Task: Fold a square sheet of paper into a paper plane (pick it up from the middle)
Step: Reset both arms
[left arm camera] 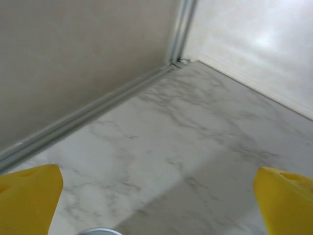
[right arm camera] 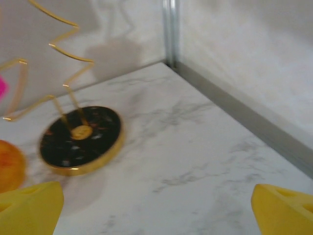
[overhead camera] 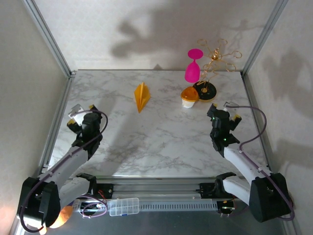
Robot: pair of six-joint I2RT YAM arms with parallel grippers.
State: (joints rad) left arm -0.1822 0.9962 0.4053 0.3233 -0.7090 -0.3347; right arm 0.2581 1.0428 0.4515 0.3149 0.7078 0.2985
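Note:
The paper plane [overhead camera: 142, 97], a narrow creased yellow-orange dart with its point toward me, lies on the marble table [overhead camera: 161, 137] left of the middle, toward the back. No gripper touches it. My left gripper [overhead camera: 81, 114] hovers at the table's left side, open and holding nothing; in the left wrist view its yellow fingertips [left arm camera: 29, 198] stand wide apart over bare marble. My right gripper [overhead camera: 225, 111] sits at the right side, open too, with its yellow fingertips [right arm camera: 30, 208] spread over bare marble.
At the back right stand a pink goblet [overhead camera: 193, 66], a gold wire stand on a round black-and-gold base [overhead camera: 204, 90] [right arm camera: 80, 138], and a small white cup with an orange top [overhead camera: 189, 97]. Metal frame rails [overhead camera: 62, 115] and white walls enclose the table.

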